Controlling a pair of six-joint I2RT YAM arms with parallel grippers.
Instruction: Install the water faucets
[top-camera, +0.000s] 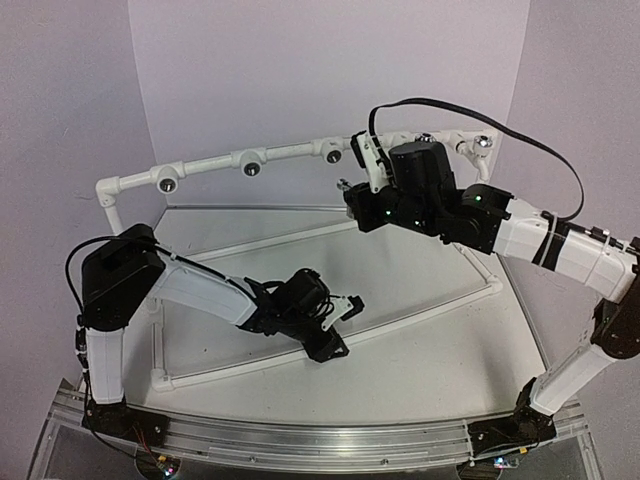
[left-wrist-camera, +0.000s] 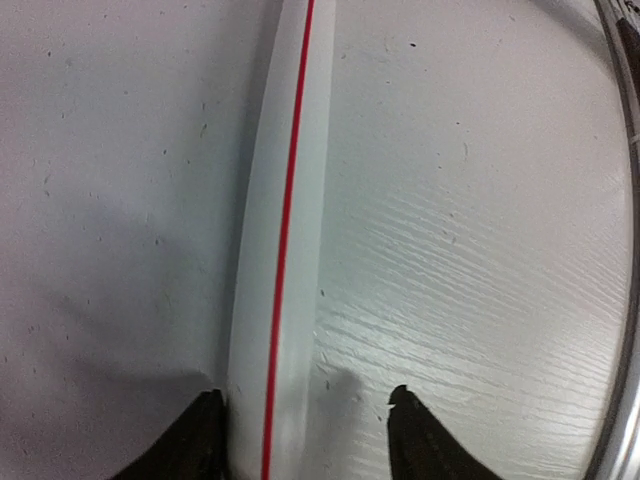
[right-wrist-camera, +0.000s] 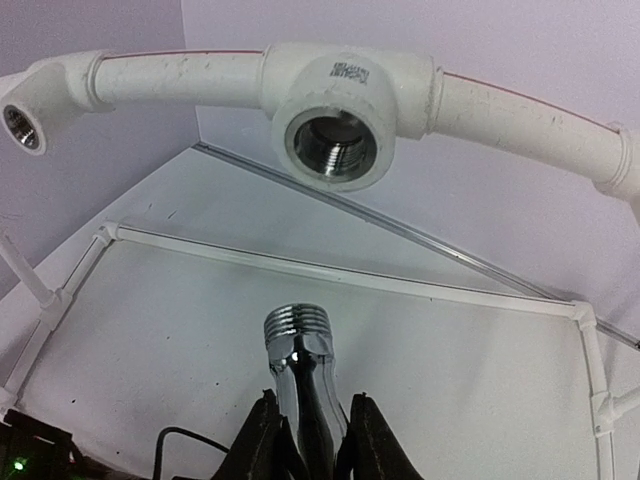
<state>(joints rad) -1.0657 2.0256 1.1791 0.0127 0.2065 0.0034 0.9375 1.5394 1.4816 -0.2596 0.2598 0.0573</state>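
A white counter (top-camera: 420, 340) fills the scene, backed by pale lilac walls (top-camera: 60, 90). On it stands a white pipe frame (top-camera: 205, 168). Its thin pipes lie flat on the counter as an outline, and a thicker rail arches across the back, raised on a post at the left, with round metal-lined sockets facing forward along it. The left arm (top-camera: 190, 290) lies low and reaches over the middle of the counter, while the right arm (top-camera: 540, 235) reaches up and inward to the rail. The left claw (left-wrist-camera: 305, 420) points down at the counter with its fingers moderately apart and nothing gripped. One of the flat pipes (left-wrist-camera: 285, 250), marked with a red stripe, runs between the fingers. It sits close beside one finger, with a clear strip of bare counter before the other. The right claw (right-wrist-camera: 312, 440) is narrowed tight on the silver faucet (right-wrist-camera: 300, 365), pinching its shiny body from both sides. The faucet is held up in the air in front of the rail, with its threaded end pointing away from the claw toward a tee socket (right-wrist-camera: 335, 145). In the wrist view the threaded end sits below that socket and plainly apart from it. Farther left in that view, another tee socket (right-wrist-camera: 22, 125) sits on the same rail, well apart from the faucet.
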